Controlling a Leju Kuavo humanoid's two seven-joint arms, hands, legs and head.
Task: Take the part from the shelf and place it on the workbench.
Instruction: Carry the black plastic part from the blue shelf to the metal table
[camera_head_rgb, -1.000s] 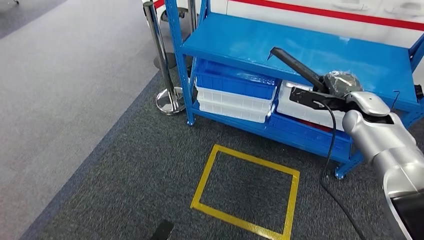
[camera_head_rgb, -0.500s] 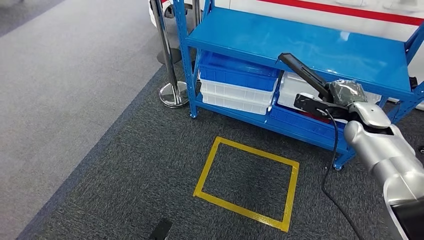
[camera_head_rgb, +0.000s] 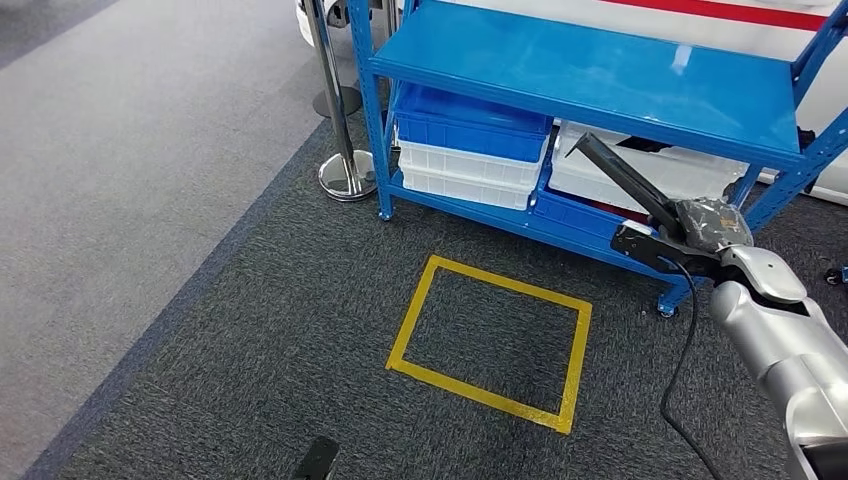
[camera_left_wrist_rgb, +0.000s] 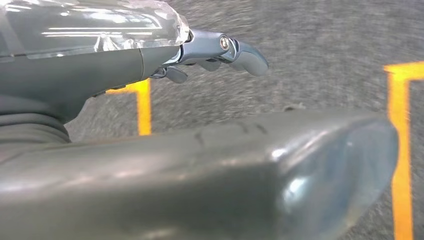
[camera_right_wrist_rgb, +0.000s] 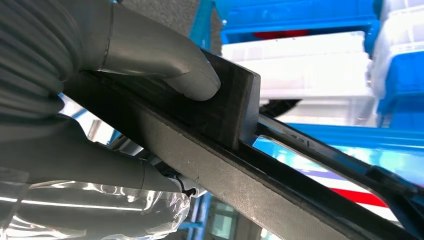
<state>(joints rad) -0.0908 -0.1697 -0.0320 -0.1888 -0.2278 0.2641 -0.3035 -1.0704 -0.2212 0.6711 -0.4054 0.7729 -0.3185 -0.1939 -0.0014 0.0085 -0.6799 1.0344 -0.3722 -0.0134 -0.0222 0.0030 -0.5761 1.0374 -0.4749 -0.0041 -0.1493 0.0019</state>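
Dark speckled carpet (camera_head_rgb: 300, 330) underfoot, paler grey flooring (camera_head_rgb: 130, 150) to the left. Yellow taped square (camera_head_rgb: 490, 340) on the carpet, near the blue shelf (camera_head_rgb: 600, 70). Blue and white bins (camera_head_rgb: 470, 150) stacked on the lower level; chrome post (camera_head_rgb: 340, 150) just left of the frame. Long dark part (camera_head_rgb: 625, 185) off the shelf, gripped in the right hand (camera_head_rgb: 705, 230), thumb (camera_right_wrist_rgb: 190, 77) pressed on it. Left hand (camera_left_wrist_rgb: 220, 50) over the carpet, fingers curled in, holding nothing.

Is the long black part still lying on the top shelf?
No. In the head view the part is off the blue shelf, gripped by the right robot hand out in front of the rack.
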